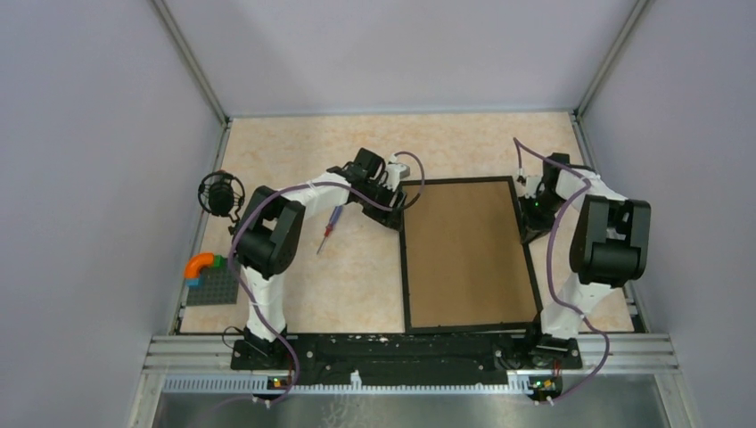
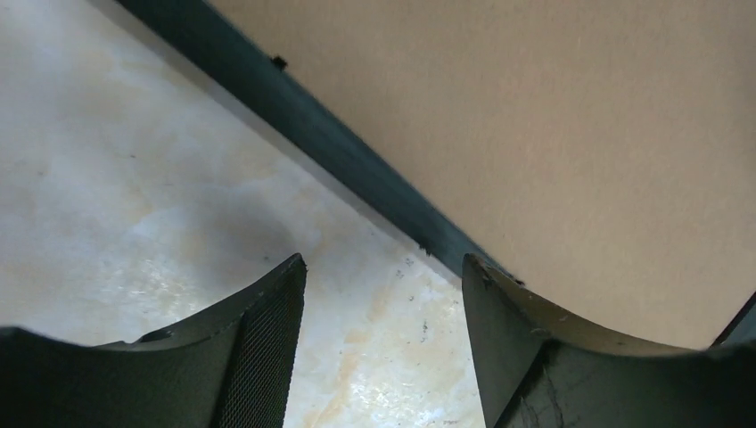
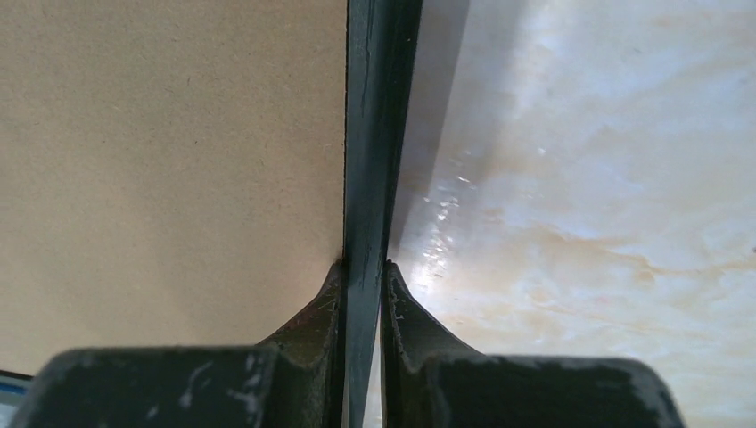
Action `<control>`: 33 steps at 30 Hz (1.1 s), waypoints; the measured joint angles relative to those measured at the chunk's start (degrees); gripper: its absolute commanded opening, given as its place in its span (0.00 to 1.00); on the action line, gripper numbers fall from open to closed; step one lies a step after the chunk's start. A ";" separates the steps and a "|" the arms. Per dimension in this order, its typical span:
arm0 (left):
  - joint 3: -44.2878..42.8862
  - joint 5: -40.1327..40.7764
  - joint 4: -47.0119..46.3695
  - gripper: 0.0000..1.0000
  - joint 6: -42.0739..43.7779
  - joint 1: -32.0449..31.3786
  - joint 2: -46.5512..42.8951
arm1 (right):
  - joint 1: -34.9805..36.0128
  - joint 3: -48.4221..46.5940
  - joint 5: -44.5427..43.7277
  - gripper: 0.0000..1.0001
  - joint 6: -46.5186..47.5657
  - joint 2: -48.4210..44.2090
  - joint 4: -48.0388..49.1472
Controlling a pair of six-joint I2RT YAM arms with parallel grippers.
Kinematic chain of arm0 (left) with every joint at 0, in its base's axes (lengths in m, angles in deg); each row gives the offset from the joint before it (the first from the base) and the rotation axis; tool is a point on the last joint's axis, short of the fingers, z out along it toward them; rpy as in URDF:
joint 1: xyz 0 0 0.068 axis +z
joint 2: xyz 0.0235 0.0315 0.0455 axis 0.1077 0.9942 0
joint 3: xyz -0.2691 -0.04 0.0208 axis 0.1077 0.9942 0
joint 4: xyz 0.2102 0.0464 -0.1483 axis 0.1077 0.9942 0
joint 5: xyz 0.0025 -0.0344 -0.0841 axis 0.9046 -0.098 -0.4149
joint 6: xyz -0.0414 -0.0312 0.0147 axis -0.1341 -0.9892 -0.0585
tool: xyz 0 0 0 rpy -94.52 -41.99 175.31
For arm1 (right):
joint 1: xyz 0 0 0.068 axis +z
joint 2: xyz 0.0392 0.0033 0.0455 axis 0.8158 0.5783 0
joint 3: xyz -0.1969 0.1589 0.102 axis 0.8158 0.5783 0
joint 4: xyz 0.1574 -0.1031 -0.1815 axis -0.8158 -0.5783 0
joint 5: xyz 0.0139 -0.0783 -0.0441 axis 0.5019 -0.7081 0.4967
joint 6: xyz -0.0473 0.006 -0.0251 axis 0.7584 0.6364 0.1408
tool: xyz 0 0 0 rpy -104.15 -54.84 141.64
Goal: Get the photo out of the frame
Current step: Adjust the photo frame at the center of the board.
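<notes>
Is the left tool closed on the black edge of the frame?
No, the left tool is open at the frame, with bare table between its fingers.

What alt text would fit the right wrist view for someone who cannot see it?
The right claw is shut on the thin black edge of the frame, one finger on each side. Left of the edge lies the frame's brown board back; right of it, the glossy beige table.

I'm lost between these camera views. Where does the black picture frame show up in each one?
Top external: the frame lies flat, right of centre.
Left wrist: its edge runs diagonally from top left.
Right wrist: its edge runs vertically, mid-picture.
Shared landmark: brown board back.
</notes>
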 measured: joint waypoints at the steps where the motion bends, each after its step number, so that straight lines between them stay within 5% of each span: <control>1: -0.44 -0.83 -0.04 0.69 -0.39 0.39 0.37 | 0.42 -0.35 0.55 0.00 -0.52 0.35 -0.09; 10: -9.42 -1.73 1.22 0.61 -0.61 3.23 6.99 | 3.45 -4.83 4.57 0.07 -5.38 4.44 -1.66; 19: -20.33 -1.03 2.23 0.70 2.64 8.35 13.62 | 4.87 -9.94 11.02 0.24 -8.76 8.90 -1.64; 33: -2.34 9.38 11.26 0.72 -3.91 -0.28 -0.79 | 5.44 -8.37 12.76 0.33 -11.50 8.44 2.14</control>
